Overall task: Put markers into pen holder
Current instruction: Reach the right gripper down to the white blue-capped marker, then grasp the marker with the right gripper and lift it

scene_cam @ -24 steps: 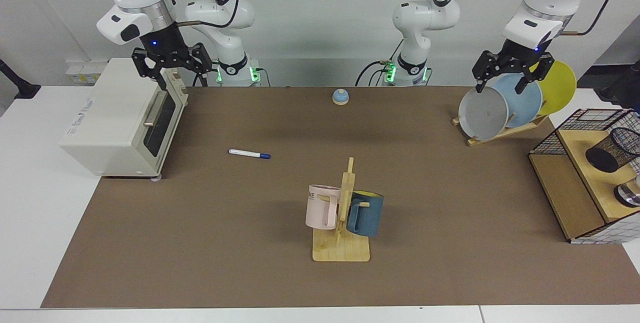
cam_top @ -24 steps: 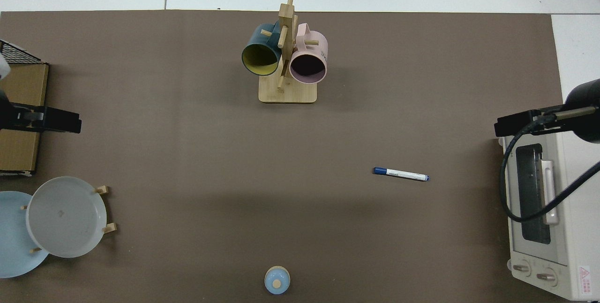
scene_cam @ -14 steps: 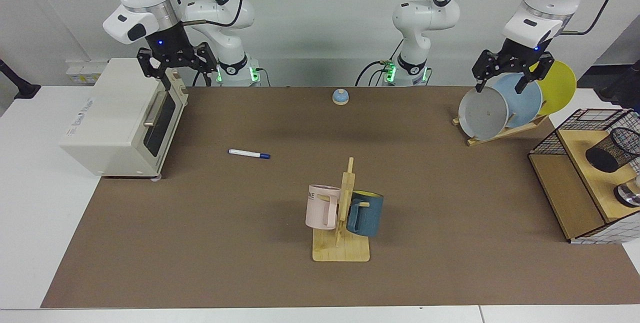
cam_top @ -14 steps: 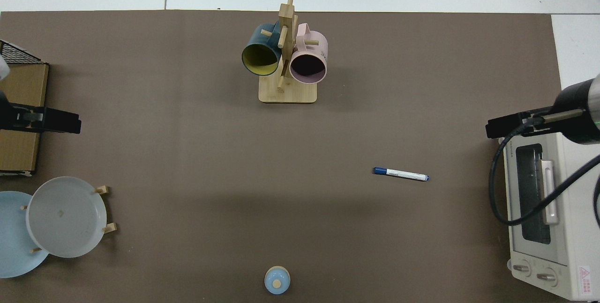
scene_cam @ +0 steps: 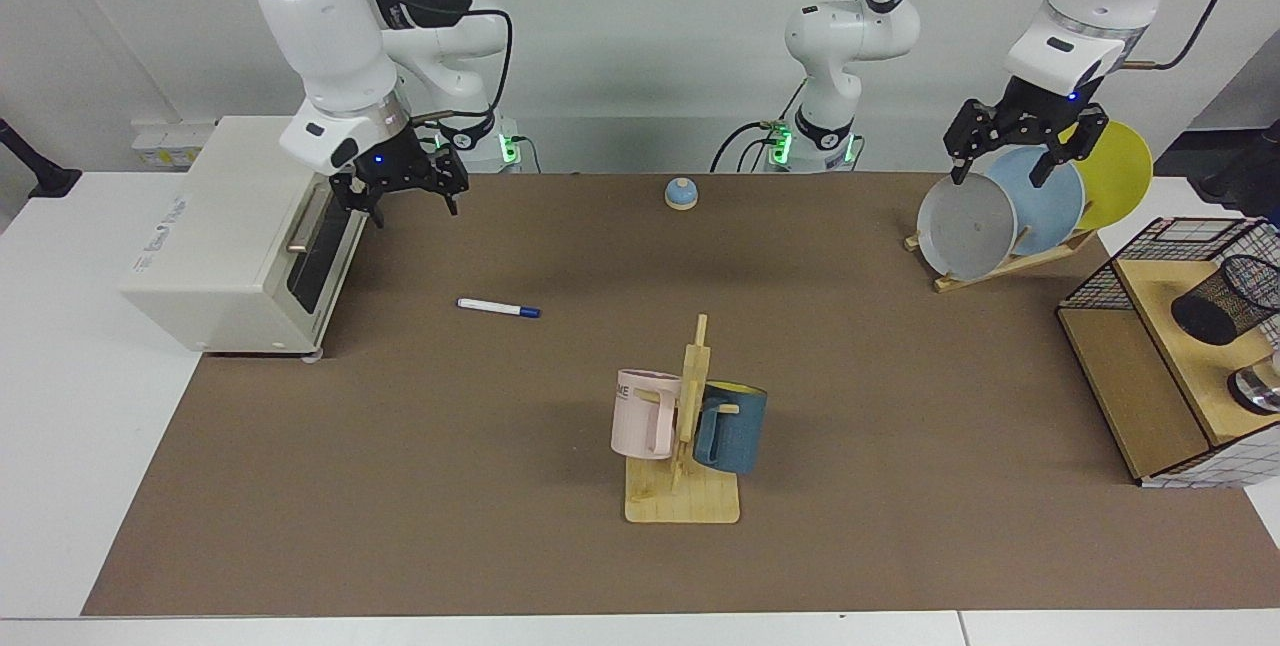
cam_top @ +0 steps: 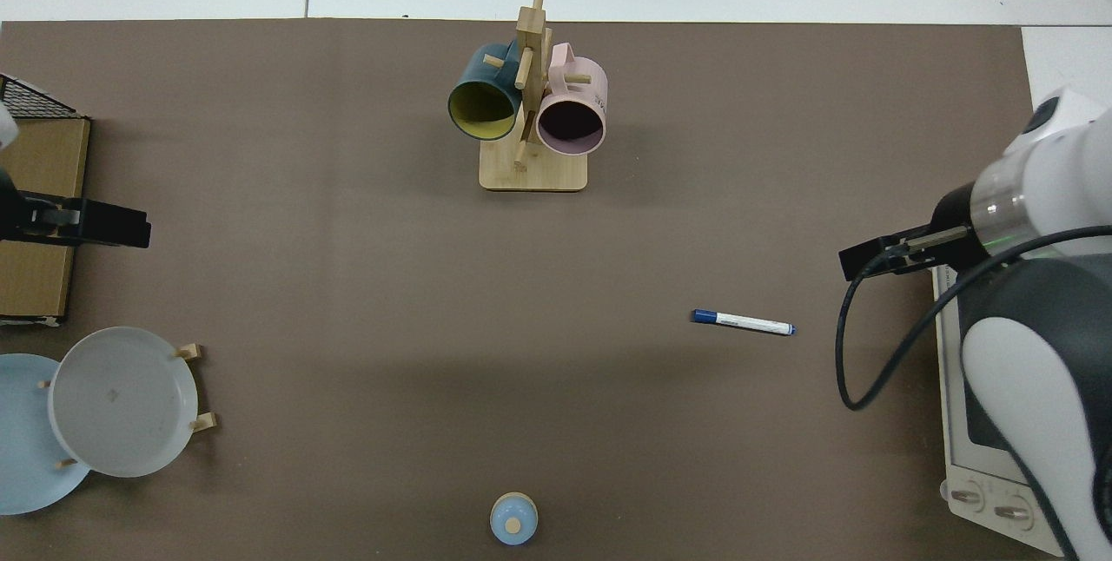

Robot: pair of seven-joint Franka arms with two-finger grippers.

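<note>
The marker, white with a blue cap, lies flat on the brown mat between the toaster oven and the mug rack. My right gripper hangs open and empty beside the oven's front, behind the marker and above the mat. In the top view the right arm's gripper shows, to the right of the marker. The pen holder, a black mesh cup, lies tilted inside the wire-grid box at the far right; the top view does not show it. My left gripper waits open above the plates.
A toaster oven stands at the mat's left. A wooden rack with a pink and a blue mug is front centre. Plates lean in a rack. A small blue bell sits at the back. The wire-grid box is at the right.
My right arm has swung from above the toaster oven out over the mat, lower and closer to the marker. The left arm and the marker have not moved.
</note>
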